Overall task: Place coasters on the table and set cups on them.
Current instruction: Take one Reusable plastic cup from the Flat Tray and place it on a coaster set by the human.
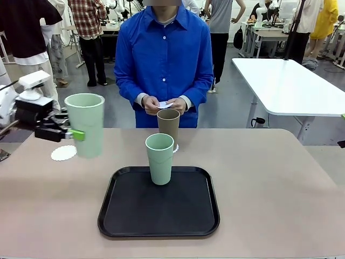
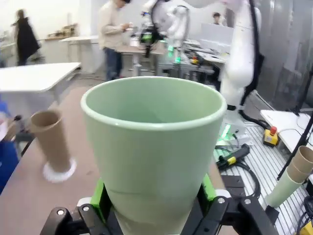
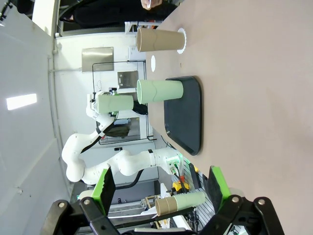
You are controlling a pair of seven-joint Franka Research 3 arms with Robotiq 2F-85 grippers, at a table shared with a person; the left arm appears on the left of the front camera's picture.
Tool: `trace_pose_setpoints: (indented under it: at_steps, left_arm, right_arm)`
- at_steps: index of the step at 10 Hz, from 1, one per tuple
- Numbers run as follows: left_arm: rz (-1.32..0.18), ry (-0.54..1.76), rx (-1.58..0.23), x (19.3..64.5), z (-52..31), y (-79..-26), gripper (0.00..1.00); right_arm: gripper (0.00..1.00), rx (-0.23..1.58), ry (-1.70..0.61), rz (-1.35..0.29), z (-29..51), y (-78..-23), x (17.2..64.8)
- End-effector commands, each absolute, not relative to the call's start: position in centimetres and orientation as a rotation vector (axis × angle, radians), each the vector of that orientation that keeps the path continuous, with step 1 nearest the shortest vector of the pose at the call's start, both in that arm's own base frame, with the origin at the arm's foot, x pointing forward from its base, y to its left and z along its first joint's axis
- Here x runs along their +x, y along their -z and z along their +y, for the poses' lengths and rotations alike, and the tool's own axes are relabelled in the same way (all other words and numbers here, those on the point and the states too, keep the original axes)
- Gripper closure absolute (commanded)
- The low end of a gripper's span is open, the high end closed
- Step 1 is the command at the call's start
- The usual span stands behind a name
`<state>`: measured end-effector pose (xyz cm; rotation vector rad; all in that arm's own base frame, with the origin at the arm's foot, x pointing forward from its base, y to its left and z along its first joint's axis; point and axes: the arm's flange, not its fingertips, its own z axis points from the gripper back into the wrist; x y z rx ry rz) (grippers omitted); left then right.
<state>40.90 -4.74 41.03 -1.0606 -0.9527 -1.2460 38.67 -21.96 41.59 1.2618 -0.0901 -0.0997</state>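
My left gripper [image 1: 82,135] is shut on a pale mint cup [image 1: 84,125], holding it upright above the table's [image 1: 269,183] left side. A white coaster [image 1: 64,153] lies bare just left of and below it. The left wrist view has this cup [image 2: 154,147] between the green pads [image 2: 100,196]. The brown cup [image 1: 168,123] stands on a coaster [image 2: 58,171] at the far middle. A second mint cup [image 1: 159,158] stands on the black tray [image 1: 159,216]. The person's hands hold another coaster [image 1: 165,104]. My right gripper [image 3: 161,191] is open and holds nothing, off the table's right end.
A white rectangular table [image 1: 291,86] stands behind on the right. Spare stacked cups [image 2: 293,178] sit off the table by the left arm's base. People stand in the background.
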Motion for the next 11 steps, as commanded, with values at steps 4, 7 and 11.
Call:
trace_pose_setpoints:
  at_steps: [4,7,11]
  left_arm:
    - [-1.15,0.989,-0.942,44.6,6.3,-38.4,0.14]
    - [-1.177,0.958,-0.896,43.7,6.7,-38.1,0.14]
    - [-1.142,0.949,-0.923,44.9,8.1,-38.0,0.14]
  right_arm:
    - [0.0,1.269,0.098,-0.092,-21.8,-41.6,38.3]
    - [0.0,1.269,0.098,-0.092,-21.8,-41.6,38.3]
    - [0.0,1.269,0.098,-0.092,-21.8,-41.6,38.3]
